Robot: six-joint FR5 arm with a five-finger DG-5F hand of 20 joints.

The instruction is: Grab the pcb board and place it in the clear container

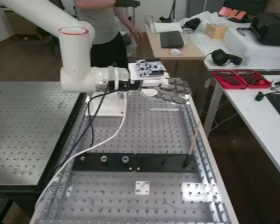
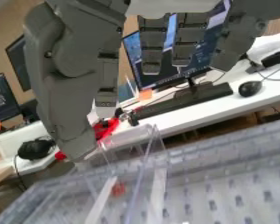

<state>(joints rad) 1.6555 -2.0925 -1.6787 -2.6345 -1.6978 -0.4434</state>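
From where I stand, the job looks to be at its place-and-let-go end, though I wouldn't swear to it. The hand [image 1: 170,92] is out over the bench [image 1: 167,197], in the upper middle of the high frame, with the arm [image 1: 76,55] coming in from the upper left. Its fingers are fairly straight and spread apart, thumb standing off from them, and I see nothing pinched between. Close by the hand is the container [image 2: 142,167], its thin clear walls standing on the bench; in the high frame I'd put it around upper middle, about under the fingers. Something small and red [image 2: 118,189] can be made out through the clear plastic. That could be the task's pcb or a part on it, lying in the container, but I can't tell for sure, nor whether it is inside or seen through the wall. There's a circuit board [image 1: 149,67] up on the white mount by the wrist, upper middle of the high frame; I take that for the rig's own, not the one to be moved. So the grab may well be done and the drop too, and then all that's left is to draw the hand off without tipping those light walls. If the red bit isn't the pcb, both the grab and the placing are left to do.
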